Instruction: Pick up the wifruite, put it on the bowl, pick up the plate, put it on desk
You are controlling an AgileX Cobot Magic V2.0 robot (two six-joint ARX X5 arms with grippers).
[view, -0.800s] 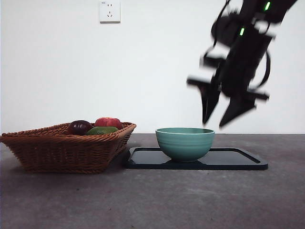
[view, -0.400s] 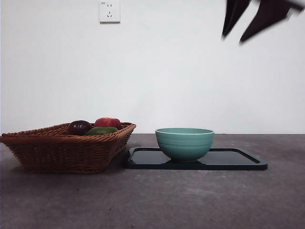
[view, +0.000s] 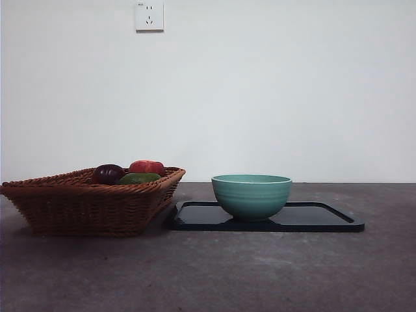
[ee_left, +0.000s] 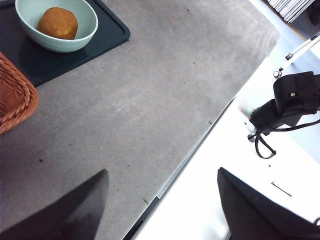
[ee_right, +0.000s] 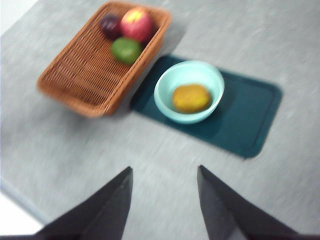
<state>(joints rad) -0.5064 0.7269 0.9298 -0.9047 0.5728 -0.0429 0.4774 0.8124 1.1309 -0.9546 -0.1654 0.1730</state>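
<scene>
The wifruite [ee_right: 191,98], a brown oval fruit, lies inside the teal-green bowl [view: 251,194]. In the front view the bowl's wall hides it. The bowl stands on the plate [view: 325,218], a dark flat rectangular tray on the grey desk [view: 208,273]. My right gripper [ee_right: 164,168] hangs open and empty high above the desk, looking down on bowl [ee_right: 165,106] and plate [ee_right: 250,117]. My left gripper [ee_left: 161,172] is open and empty too, near the desk's edge, far from the bowl [ee_left: 88,34] with the wifruite [ee_left: 58,23]. Neither arm shows in the front view.
A wicker basket [view: 84,205] stands left of the plate, close to its edge. It holds a red apple [view: 147,167], a dark plum [view: 107,173] and a green fruit [view: 138,177]. Beyond the desk's edge sits a black device [ee_left: 292,100].
The arm that hung open above the bowl at the right has risen and left the front view through the top right corner. Bowl, plate and basket stayed put.
</scene>
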